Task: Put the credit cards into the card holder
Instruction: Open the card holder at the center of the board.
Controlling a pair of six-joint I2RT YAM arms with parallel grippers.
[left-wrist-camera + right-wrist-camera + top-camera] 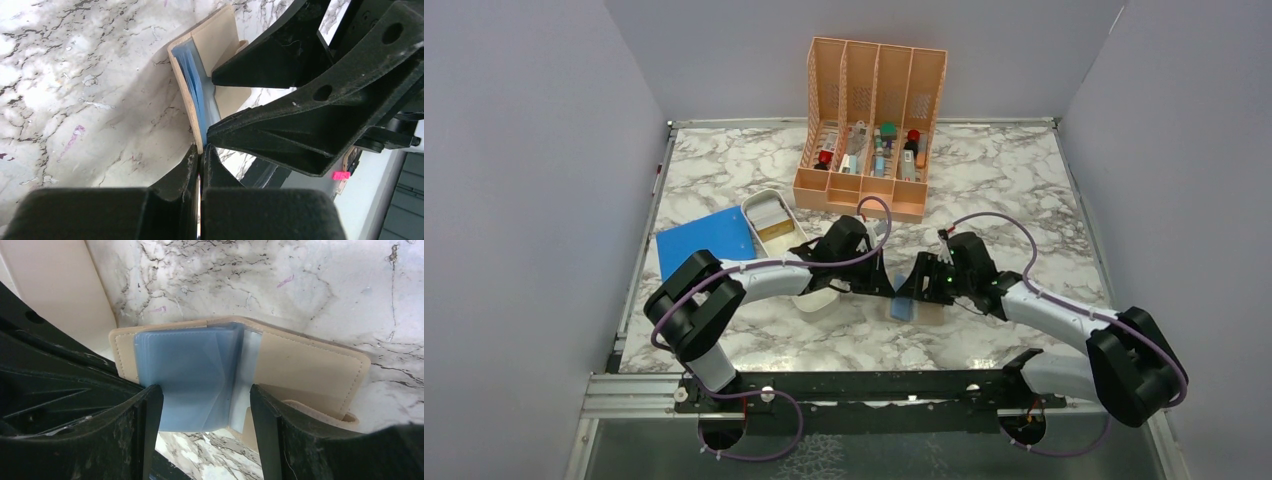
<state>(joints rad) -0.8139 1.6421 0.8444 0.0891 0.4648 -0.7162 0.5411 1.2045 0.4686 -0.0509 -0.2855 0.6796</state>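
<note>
The tan card holder (916, 310) lies open on the marble between my two grippers. My left gripper (886, 284) is shut on the edge of its tan cover (220, 35), as the left wrist view (201, 152) shows. Its inner sleeves (185, 375) look blue. I cannot tell whether a blue credit card sits inside them. My right gripper (206, 405) is open, with its fingers (150, 430) on either side of the lower edge of the sleeves. It sits over the holder in the top view (914, 284). No loose card shows near the grippers.
An orange slotted rack (871, 120) with small items stands at the back. A white oblong tray (764, 205) left of centre holds something gold-yellow (777, 231). A large blue sheet (706, 243) lies beside it. The near end of the white tray (821, 300) sits under my left arm.
</note>
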